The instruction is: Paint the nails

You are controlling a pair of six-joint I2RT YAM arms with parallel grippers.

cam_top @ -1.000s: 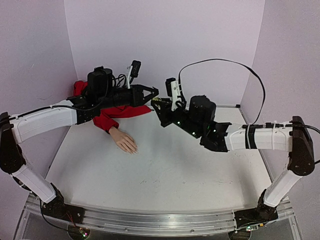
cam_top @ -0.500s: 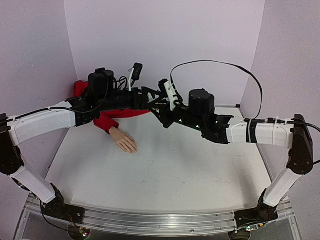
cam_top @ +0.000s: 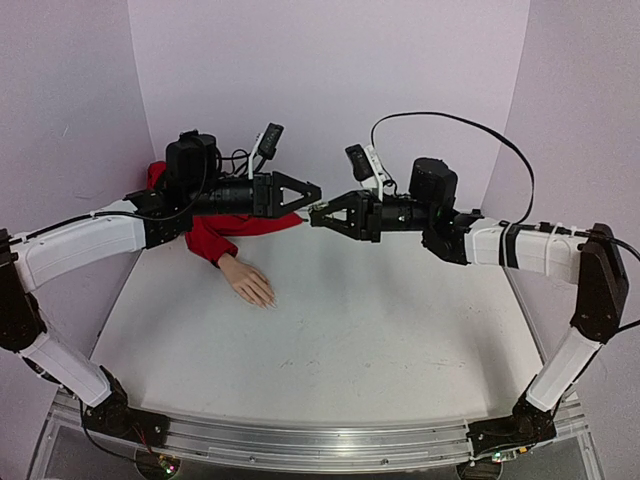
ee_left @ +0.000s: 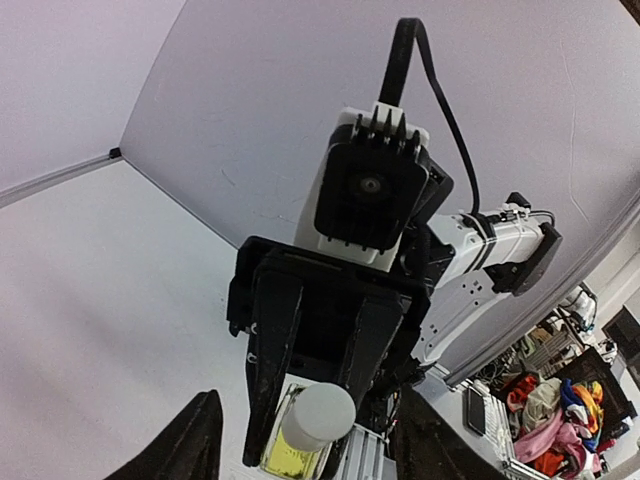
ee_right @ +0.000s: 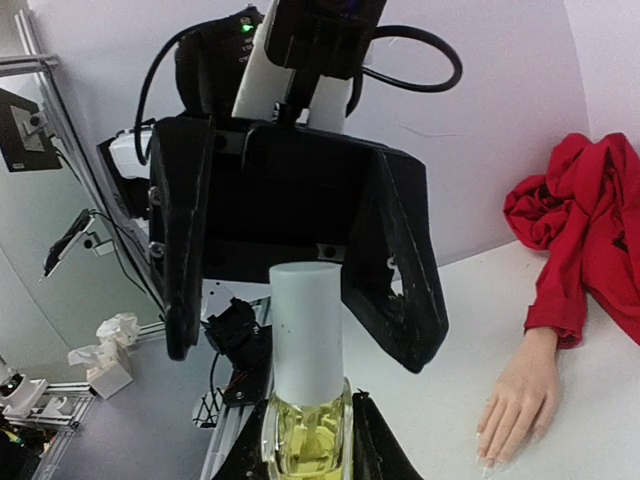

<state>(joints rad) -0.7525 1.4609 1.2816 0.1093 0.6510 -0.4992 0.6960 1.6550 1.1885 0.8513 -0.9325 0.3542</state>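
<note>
My right gripper (cam_top: pixel 322 214) is shut on the small yellowish bottle (ee_right: pixel 306 432), whose white cap (ee_right: pixel 308 328) points at the left gripper. My left gripper (cam_top: pixel 308 194) is open and faces it tip to tip, high above the table. In the left wrist view the bottle (ee_left: pixel 300 437) sits between the right gripper's black fingers (ee_left: pixel 270 350), with my own open gripper (ee_left: pixel 306 442) spread around it. The pale mannequin hand (cam_top: pixel 248 281) lies palm down on the table with its red sleeve (cam_top: pixel 213 237) behind it. Its tiny nails (ee_right: pixel 491 459) show in the right wrist view.
The white table (cam_top: pixel 330 340) is enclosed by lilac walls at the back and sides. More red fabric (cam_top: pixel 157 176) bunches in the back left corner behind the left arm. An aluminium rail (cam_top: pixel 300 445) runs along the near edge.
My right gripper has pulled back to the right and levelled out, so it now points straight at the left gripper. The left gripper has stayed open. The mannequin hand has not moved.
</note>
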